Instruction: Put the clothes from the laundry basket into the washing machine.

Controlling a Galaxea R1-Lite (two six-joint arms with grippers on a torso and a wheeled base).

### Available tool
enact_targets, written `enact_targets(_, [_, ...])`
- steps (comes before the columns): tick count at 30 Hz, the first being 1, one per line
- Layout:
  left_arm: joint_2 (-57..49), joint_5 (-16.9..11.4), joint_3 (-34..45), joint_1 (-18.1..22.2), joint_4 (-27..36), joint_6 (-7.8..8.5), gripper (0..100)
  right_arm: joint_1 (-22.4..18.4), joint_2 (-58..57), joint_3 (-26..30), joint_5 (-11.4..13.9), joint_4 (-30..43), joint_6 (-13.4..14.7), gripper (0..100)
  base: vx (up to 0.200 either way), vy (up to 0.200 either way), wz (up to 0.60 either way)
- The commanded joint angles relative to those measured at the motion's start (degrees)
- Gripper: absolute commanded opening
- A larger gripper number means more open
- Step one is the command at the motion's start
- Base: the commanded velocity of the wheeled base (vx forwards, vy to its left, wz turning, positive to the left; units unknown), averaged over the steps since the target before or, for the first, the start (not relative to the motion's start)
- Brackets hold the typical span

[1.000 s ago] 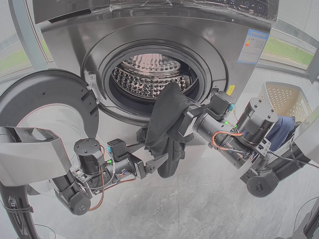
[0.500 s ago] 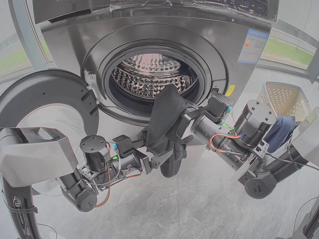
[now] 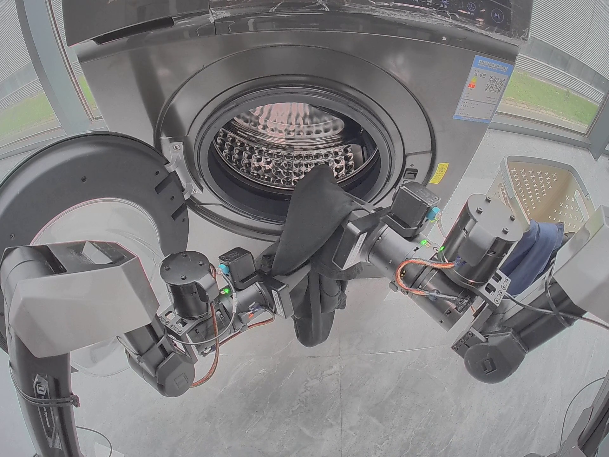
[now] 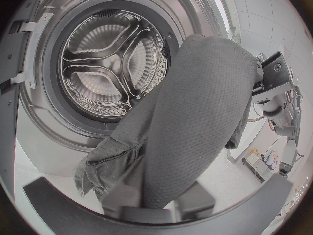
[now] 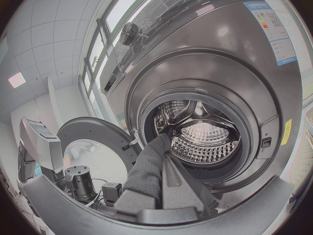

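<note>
A dark grey garment (image 3: 314, 211) hangs in front of the washing machine's open drum (image 3: 285, 141), with its top just over the drum's lower rim. My right gripper (image 3: 333, 217) is shut on its upper part, and cloth covers the fingers. The lower folds dangle toward the floor. My left gripper (image 3: 304, 287) sits below, with its fingers closing on those hanging folds. In the left wrist view the garment (image 4: 195, 108) drapes between and over the left gripper (image 4: 159, 193). In the right wrist view the garment (image 5: 146, 170) wraps the right gripper (image 5: 161, 167) before the drum (image 5: 202, 137).
The round washer door (image 3: 89, 179) stands swung open at the left, close to my left arm. A beige laundry basket (image 3: 552, 192) sits at the right behind my right arm, with a blue garment (image 3: 539, 249) in it. Grey tiled floor lies below.
My left arm has moved right and up, and its fingers now close on the hanging cloth. My right gripper has carried the garment slightly left, toward the drum opening.
</note>
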Motion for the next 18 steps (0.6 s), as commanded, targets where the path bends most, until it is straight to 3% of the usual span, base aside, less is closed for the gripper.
enact_targets(1, [-1.15, 0.23, 0.94, 0.02, -0.04, -0.06, 0, -0.53, 0.09, 0.16, -0.06, -0.04, 0.02, 0, 0.0, 0.0, 0.0])
enact_targets(11, [-13.1, 0.85, 9.81, -0.78, 0.05, 0.29, 0, -2.64, 0.09, 0.08, -0.41, 0.23, 0.11, 0, 0.0, 0.0, 0.0])
enact_targets(18, [-14.95, 0.49, 13.51, -0.6, 0.05, 0.2, 0, -2.81, 0.01, 0.25, -0.67, 0.14, 0.2, 0, 0.0, 0.0, 0.0])
